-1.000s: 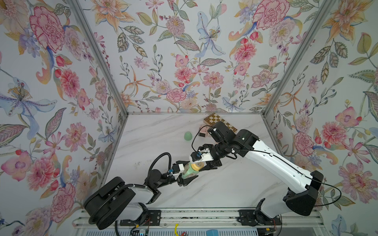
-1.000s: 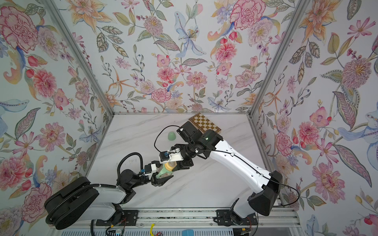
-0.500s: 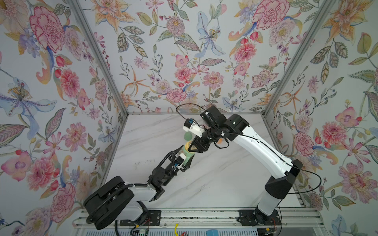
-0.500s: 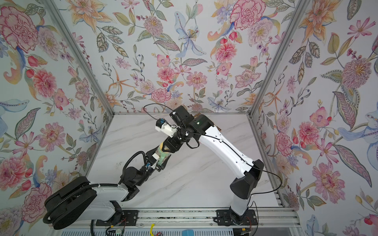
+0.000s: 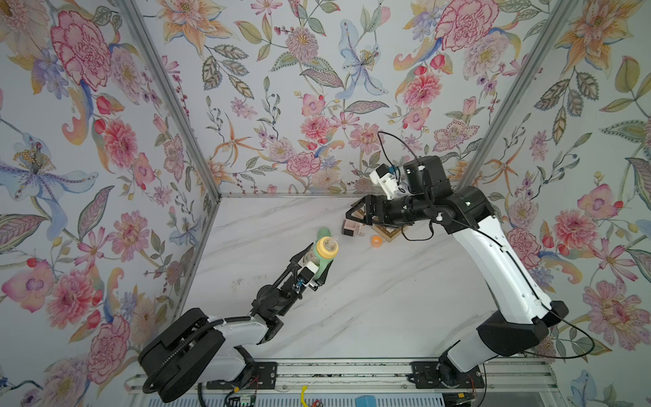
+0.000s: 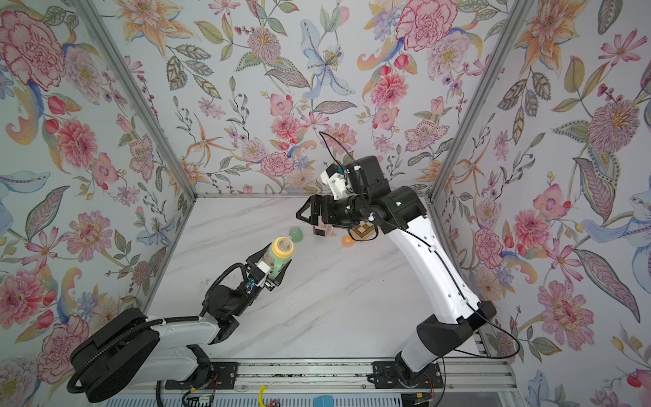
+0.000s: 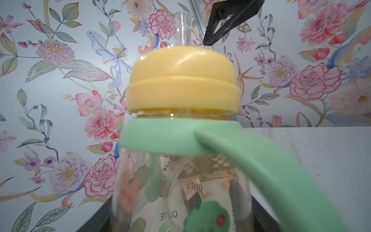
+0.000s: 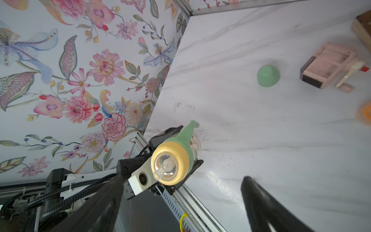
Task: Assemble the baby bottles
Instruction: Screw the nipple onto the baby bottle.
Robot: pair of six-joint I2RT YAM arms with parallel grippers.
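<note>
Left wrist view had the left gripper's jaws clamped low on the clear printed bottle [image 7: 180,190]. Above them the mint-green handled collar [image 7: 176,138] and yellow nipple ring [image 7: 182,84] sat in place. In a top view the left gripper [image 5: 311,266] held the bottle tilted, nipple towards the back wall. The right gripper [image 5: 360,214] hung at two o'clock from it, jaws wide apart and empty.

To my eye the mint-green dome cap [image 5: 324,233] was the part left to fit. It stood alone on the marble tabletop [image 5: 352,299], just past the nipple at twelve o'clock. A straight-down grasp looked best. The pink-and-black perfume bottle [image 5: 350,227] lay near at three o'clock of the cap and could be knocked. The orange ring [image 5: 376,240] and checkered board [image 6: 364,230] lay beyond.
</note>
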